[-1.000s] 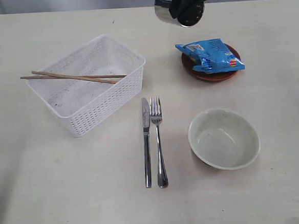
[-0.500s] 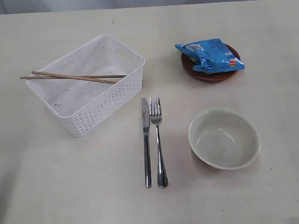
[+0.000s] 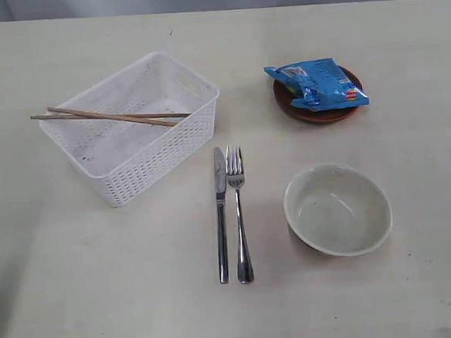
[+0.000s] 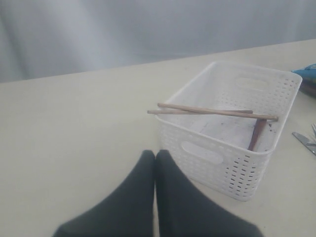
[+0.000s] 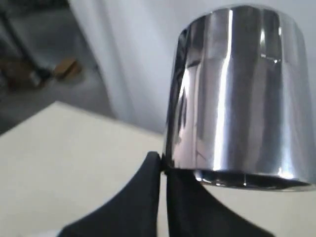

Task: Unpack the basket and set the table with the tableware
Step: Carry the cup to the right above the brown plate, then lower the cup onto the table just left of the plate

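Your right gripper (image 5: pixel 160 159), clamped on the rim of the steel cup (image 5: pixel 242 94), has risen past the exterior view's top edge, so the cup is still unplaced; your left gripper (image 4: pixel 155 154) is closed and empty.

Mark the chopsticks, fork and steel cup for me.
chopsticks (image 3: pixel 113 116), exterior view, where the shafts cross
fork (image 3: pixel 239 222), exterior view, mid-handle
steel cup (image 5: pixel 242 94), right wrist view, side wall

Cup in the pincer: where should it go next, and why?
Probably lower the cup onto bare table beside the bowl. The right pincer pinches its rim, and the exterior view shows bowl, knife and fork laid out with no cup among them.
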Controlling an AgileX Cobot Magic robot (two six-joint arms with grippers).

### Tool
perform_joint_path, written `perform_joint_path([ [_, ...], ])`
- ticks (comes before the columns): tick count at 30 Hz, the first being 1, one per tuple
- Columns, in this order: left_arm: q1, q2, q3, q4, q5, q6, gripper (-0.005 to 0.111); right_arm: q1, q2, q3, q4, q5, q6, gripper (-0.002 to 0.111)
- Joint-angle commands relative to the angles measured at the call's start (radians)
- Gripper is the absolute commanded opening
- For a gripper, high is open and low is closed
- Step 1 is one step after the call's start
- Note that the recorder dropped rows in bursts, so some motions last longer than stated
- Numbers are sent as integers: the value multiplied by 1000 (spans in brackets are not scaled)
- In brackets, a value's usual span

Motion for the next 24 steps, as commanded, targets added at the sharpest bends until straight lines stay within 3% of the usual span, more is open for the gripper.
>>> perform_joint_path([
  [1,-6,-3,2,1,1,0,0,-115,117,-152,-182,442,163,0],
  [7,-6,-3,2,1,1,0,0,-65,132,-265,-773,677,380,0],
  [10,-6,-3,2,1,1,0,0,-43,156,-299,-871,832,362,0],
  [15,-6,-3,2,1,1,0,0,18,198,-301,-874,968,180,0],
  [20,-6,-3,2,1,1,0,0,115,261,-301,-987,968,130,0],
  [24,-6,-3,2,1,1,0,0,200,299,-299,-1245,968,146,0],
])
